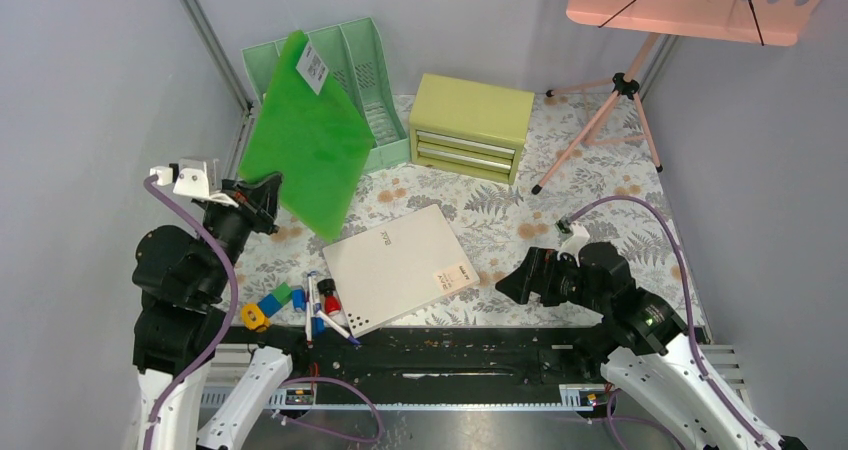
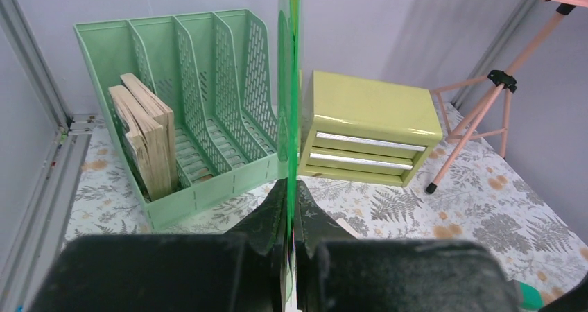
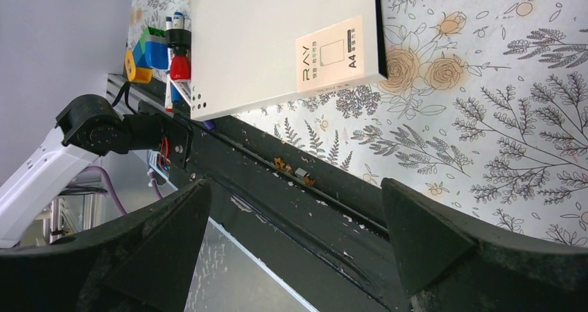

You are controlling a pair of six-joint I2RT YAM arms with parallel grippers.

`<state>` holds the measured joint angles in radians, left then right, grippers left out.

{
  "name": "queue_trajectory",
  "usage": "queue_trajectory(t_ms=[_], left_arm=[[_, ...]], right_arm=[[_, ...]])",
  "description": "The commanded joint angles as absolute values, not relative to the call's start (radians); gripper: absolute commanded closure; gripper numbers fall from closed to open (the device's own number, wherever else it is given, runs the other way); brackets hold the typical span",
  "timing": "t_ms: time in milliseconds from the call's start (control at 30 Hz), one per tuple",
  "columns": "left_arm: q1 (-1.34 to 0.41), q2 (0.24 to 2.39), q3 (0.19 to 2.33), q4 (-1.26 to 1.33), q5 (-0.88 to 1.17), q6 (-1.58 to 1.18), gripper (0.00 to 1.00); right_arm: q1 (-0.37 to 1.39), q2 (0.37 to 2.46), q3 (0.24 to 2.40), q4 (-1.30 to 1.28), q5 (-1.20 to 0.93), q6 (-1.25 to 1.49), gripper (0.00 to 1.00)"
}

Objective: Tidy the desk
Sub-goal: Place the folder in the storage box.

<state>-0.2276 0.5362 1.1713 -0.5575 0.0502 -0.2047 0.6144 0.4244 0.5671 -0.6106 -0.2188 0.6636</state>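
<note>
The desk point(image 1: 600, 205) has a pale fern-and-flower covering. My left gripper point(image 1: 268, 192) is shut on the lower edge of a bright green folder point(image 1: 305, 140) and holds it tilted in the air before the green file rack point(image 1: 375, 75). In the left wrist view the folder point(image 2: 288, 83) stands edge-on between the fingers point(image 2: 267, 218). A white A4 paper pack point(image 1: 395, 267) lies at the middle front; it also shows in the right wrist view point(image 3: 277, 38). My right gripper point(image 1: 508, 282) is open and empty, to the right of the pack near the front edge.
A yellow-green drawer chest point(image 1: 470, 125) stands at the back beside the rack, which holds a few cream-coloured books. A pink tripod stand point(image 1: 620, 90) is at the back right. Pens and small coloured items point(image 1: 300, 305) lie at the front left.
</note>
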Motion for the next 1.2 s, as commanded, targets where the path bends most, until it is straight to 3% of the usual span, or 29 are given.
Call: queue_trajectory(t_ms=[0, 533, 1167], left_arm=[[-0.224, 0.536, 1.211, -0.446, -0.023, -0.167, 1.00], [-0.223, 0.679, 1.176, -0.341, -0.025, -0.166, 1.00], [-0.224, 0.909, 1.183, -0.104, -0.263, -0.114, 1.00]], right_arm=[[0.611, 0.425, 0.556, -0.586, -0.195, 0.679, 0.00], [0.611, 0.384, 0.462, -0.587, -0.167, 0.733, 0.01], [0.612, 0.174, 0.334, -0.587, -0.106, 0.806, 0.00]])
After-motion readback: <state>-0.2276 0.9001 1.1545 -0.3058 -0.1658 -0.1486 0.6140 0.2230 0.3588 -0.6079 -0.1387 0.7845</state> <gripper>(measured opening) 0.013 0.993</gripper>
